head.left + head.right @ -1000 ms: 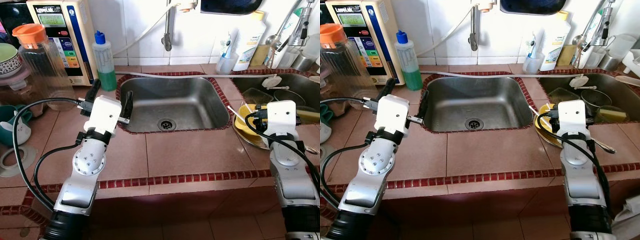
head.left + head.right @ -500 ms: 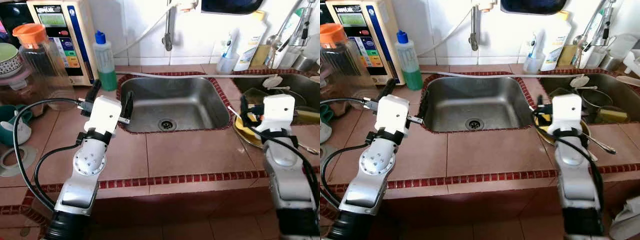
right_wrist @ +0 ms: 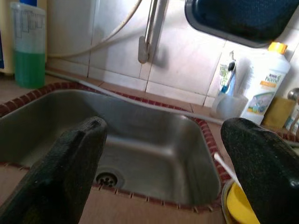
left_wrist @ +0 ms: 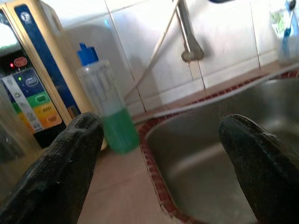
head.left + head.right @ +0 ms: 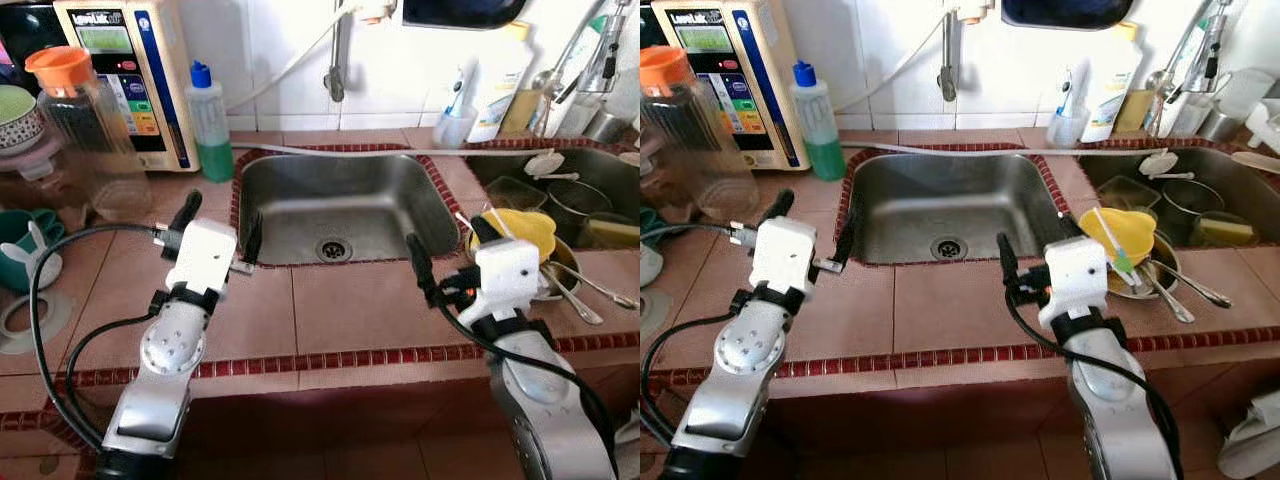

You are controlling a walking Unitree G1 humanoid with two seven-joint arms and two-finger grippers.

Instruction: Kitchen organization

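Right pincer [image 5: 1028,252] spread wide, empty, above brown tiled tabletop [image 5: 960,310].
Ahead: stainless steel sink basin [image 5: 940,205]; left pincer [image 5: 220,215] likewise spread, empty.

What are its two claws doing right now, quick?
Left end effector: open, holding nothing.
Right end effector: open, holding nothing.

A tiled counter [image 5: 360,310] with a red-edged sink [image 5: 340,205] set in its middle carries a water machine [image 5: 125,70], a clear jug [image 5: 85,125] and a green soap bottle [image 5: 210,120] at upper left, and a white bottle [image 5: 497,85] at upper right.
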